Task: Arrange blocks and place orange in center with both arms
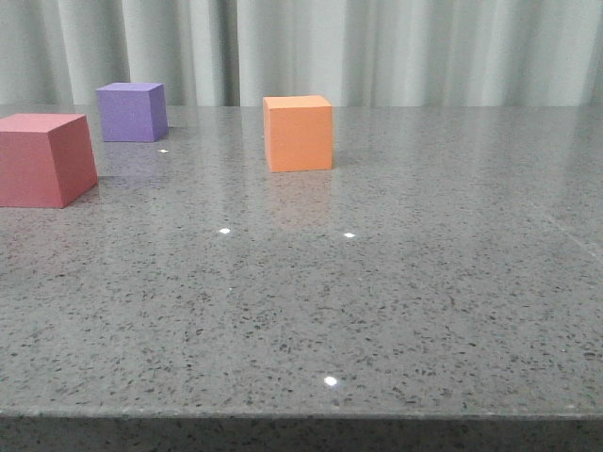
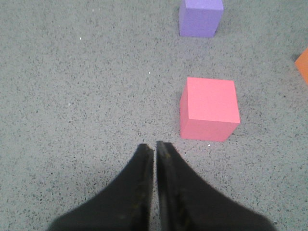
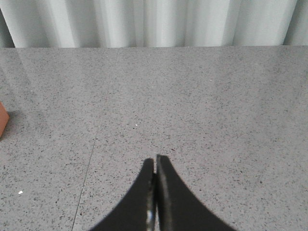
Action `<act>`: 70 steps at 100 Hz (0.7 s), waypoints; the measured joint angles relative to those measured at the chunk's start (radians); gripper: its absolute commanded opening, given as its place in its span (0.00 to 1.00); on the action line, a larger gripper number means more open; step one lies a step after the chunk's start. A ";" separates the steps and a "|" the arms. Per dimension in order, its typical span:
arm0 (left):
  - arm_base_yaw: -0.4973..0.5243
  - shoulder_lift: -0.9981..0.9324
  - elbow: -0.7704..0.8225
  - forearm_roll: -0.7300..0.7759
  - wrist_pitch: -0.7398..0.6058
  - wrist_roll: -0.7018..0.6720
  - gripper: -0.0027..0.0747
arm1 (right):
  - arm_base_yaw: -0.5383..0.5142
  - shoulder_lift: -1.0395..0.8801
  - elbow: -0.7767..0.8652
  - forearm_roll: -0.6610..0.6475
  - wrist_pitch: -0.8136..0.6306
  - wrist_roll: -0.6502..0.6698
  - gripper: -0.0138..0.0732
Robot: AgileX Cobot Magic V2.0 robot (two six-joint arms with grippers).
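Observation:
The orange cube (image 1: 298, 133) stands near the middle of the grey table, toward the back. The purple cube (image 1: 132, 111) is at the back left and the red-pink cube (image 1: 41, 158) sits at the left edge, nearer. Neither arm shows in the front view. In the left wrist view my left gripper (image 2: 155, 147) is shut and empty above the table; the red-pink cube (image 2: 209, 109) lies just ahead and to one side, the purple cube (image 2: 200, 18) beyond it, an orange corner (image 2: 303, 65) at the frame edge. My right gripper (image 3: 155, 160) is shut and empty over bare table; a sliver of the orange cube (image 3: 3, 122) shows at the edge.
The speckled grey stone tabletop (image 1: 396, 282) ends in a front edge close to the camera. Pale pleated curtains (image 1: 377, 47) hang behind the table's back edge. A thin seam line (image 3: 91, 159) runs across the table in the right wrist view.

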 measured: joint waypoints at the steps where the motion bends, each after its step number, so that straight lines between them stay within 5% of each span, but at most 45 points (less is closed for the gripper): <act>1: 0.000 0.000 0.000 0.000 0.002 0.000 0.40 | 0.000 0.000 0.000 0.000 0.000 0.000 0.08; 12: 0.000 0.015 0.000 0.001 0.009 0.000 0.83 | 0.000 0.000 0.000 0.000 0.000 0.000 0.08; 18: 0.000 0.017 0.000 0.001 0.009 0.000 0.96 | 0.000 0.000 0.000 0.000 0.000 0.000 0.08; 36: 0.000 0.018 0.000 -0.010 -0.014 0.000 0.85 | 0.000 0.000 0.000 0.000 0.000 0.000 0.08; 55: -0.014 0.082 -0.037 -0.127 -0.073 0.000 0.84 | 0.000 0.000 0.000 0.000 0.000 0.000 0.08; 70: -0.118 0.220 -0.141 -0.156 -0.086 0.000 0.84 | 0.000 0.000 0.000 0.000 -0.002 0.000 0.08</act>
